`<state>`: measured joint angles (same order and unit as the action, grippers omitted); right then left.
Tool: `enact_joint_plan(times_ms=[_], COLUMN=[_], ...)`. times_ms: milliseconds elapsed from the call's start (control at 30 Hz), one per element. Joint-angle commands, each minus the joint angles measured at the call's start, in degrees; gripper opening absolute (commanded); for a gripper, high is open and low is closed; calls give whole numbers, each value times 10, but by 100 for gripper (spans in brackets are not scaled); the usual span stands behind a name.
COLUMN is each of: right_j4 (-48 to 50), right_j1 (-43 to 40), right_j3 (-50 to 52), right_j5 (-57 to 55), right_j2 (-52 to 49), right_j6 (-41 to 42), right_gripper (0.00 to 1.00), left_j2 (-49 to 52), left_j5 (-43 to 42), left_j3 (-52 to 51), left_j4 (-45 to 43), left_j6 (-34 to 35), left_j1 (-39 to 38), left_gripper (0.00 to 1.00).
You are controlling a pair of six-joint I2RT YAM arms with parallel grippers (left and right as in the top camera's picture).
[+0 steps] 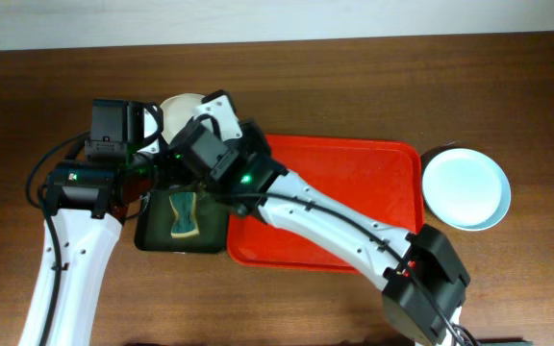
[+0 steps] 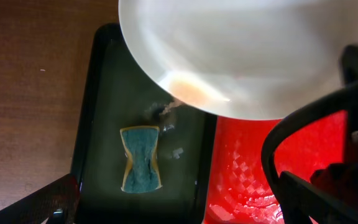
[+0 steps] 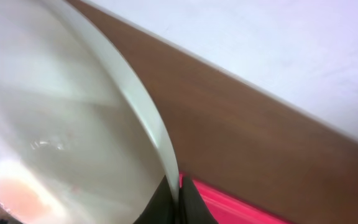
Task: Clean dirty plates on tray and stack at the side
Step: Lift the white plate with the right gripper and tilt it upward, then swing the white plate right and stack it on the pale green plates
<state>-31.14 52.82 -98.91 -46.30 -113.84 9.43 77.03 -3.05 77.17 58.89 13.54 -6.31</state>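
Cleaning step: my right pincer (image 3: 178, 188) grips the plate (image 2: 241, 56) by its rim. My left pincer (image 2: 185, 206) stands wide and empty. Next, it must fetch the sponge (image 2: 140, 158).

— What do you see of the plates and tray?

— I see a pale plate (image 1: 183, 108) raised and tilted beyond the far left corner of the red tray (image 1: 354, 173), with a faint red smear (image 2: 188, 90) inside it. A pale blue plate (image 1: 465, 188) lies flat just beside the tray's right end.

Left arm (image 1: 65, 259) rises from the tabletop's near-left edge; left gripper (image 1: 157, 144) has its jaws fully apart. Right arm (image 1: 335, 221) stretches diagonally from the near-right edge, right gripper (image 3: 178, 199) pinched on the white plate (image 3: 55, 124) rim.
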Motion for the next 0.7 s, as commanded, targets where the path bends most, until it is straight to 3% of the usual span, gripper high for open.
enact_joint_plan(times_ms=[0,233,667], right_j4=[59,203,229], right_j1=[28,50,61], right_j3=[-16,-16,-16], right_j5=[-180,-217,-219], right_j2=[2,2,2], right_j6=[-90,-253,-268], right_gripper=[4,4,4], left_j2=[-5,-5,-5], left_j5=[-4,-4,-4], left_j3=[7,7,7], left_j4=[0,0,0], left_j6=[7,7,7], left_j1=[1,1,1], left_gripper=[99,99,99])
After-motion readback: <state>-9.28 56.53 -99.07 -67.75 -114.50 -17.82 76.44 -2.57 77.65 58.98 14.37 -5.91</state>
